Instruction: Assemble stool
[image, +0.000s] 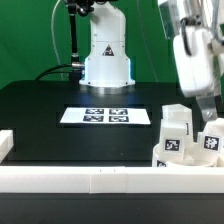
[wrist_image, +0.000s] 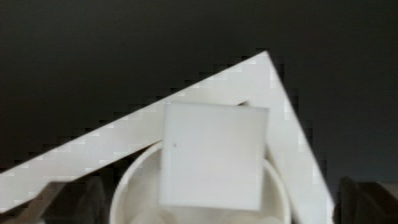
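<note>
White plastic parts stand out against a black table (image: 40, 105) with a green backdrop behind it. In the exterior view, the Franka arm's base (image: 106, 55) sits at the far side of the table, and its white forearm reaches in from the upper corner at the exterior view's right, angled steeply downward, blurred. The gripper (image: 205, 108) hangs low at that side, just above a cluster of stool legs; its fingers are too blurred there to tell how they are set. The legs are small white blocks with black-and-white square tags: one (image: 172, 135) stands upright near the front rail, and another (image: 211, 138) stands just beside it toward the exterior view's right, close under the gripper. A long white border rail (image: 100, 180) runs along the near edge of the table, with a short rail piece (image: 5, 143) at the exterior view's left. The marker board (image: 105, 116) lies flat in the middle of the table, well apart from the legs. In the wrist view, a rectangular white block, a stool leg (wrist_image: 214, 155), fills the centre, tilted slightly. A curved white rim of the round seat (wrist_image: 125, 195) shows at its lower part, and two white rails (wrist_image: 267, 85) meet at a pointed corner behind it. Dark fingertips (wrist_image: 45, 200) are faintly visible at either side of the frame, apart from the block; they grip nothing.
</note>
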